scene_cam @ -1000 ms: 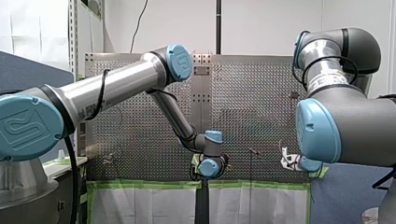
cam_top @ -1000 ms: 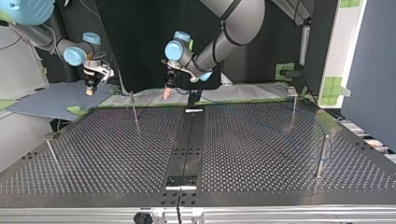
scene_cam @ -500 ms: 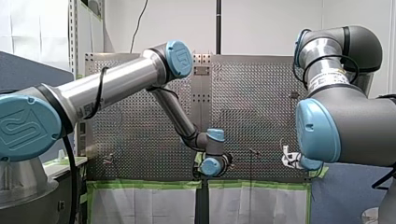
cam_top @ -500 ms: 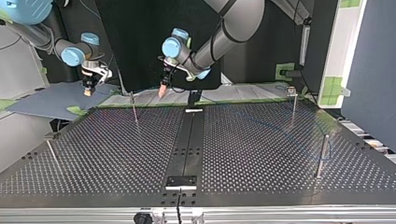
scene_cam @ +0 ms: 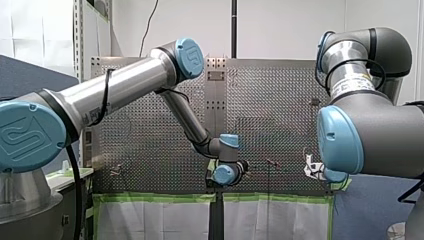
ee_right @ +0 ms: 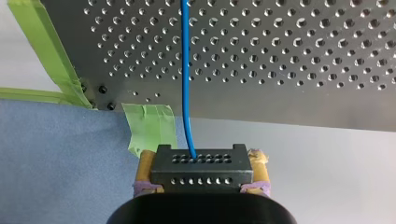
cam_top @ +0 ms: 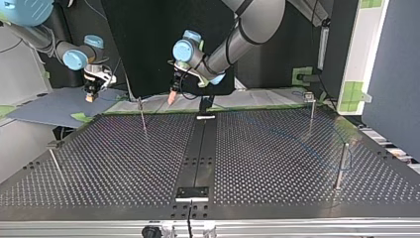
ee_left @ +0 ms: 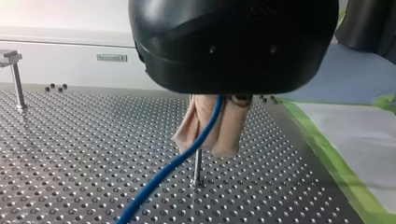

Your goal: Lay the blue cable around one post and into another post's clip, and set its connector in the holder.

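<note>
Pinching cable (ee_left: 163,177) between beige pads (ee_left: 231,135) of left gripper (ee_left: 210,140), short of post (ee_left: 198,168) near table's (ee_left: 70,154) arm-side edge, likely for looping there. Clamping connector (ee_right: 201,163) in right gripper (ee_right: 201,175) off table's corner, over mat (ee_right: 46,163), presumably for tension.

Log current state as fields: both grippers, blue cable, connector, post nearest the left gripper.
left gripper: shut, beige pads pinching the thin blue cable
right gripper: shut on the black perforated connector block, past the edge of the perforated metal table
cable: leaves the connector, runs over the table
nearest post: thin metal post just beyond the left gripper's pads; cable crosses in front of it
connector in holder: not yet
</note>
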Motion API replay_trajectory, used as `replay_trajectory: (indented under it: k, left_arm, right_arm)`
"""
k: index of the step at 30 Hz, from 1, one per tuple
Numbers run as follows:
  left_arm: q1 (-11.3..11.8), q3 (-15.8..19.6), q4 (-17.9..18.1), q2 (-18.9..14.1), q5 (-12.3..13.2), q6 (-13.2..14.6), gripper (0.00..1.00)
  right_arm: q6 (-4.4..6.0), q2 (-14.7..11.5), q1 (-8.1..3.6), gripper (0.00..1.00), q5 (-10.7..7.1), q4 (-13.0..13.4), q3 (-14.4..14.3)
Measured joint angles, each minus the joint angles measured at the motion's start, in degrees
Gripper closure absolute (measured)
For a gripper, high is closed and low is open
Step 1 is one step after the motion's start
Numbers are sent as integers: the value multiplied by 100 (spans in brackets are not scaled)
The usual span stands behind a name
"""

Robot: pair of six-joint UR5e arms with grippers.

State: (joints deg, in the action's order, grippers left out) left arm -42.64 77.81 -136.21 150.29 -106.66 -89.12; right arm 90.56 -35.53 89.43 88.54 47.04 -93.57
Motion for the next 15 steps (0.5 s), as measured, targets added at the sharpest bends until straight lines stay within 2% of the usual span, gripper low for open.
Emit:
replay_trajectory:
  k: [6,15]
  left_arm:
    - [25,50,30,-19,34,7,100]
    - [-10,55,32,-16,47,26,100]
  right_arm:
    - [60,0,-15,100,16,18,2]
    - [50,11,12,100,56,-48,-7]
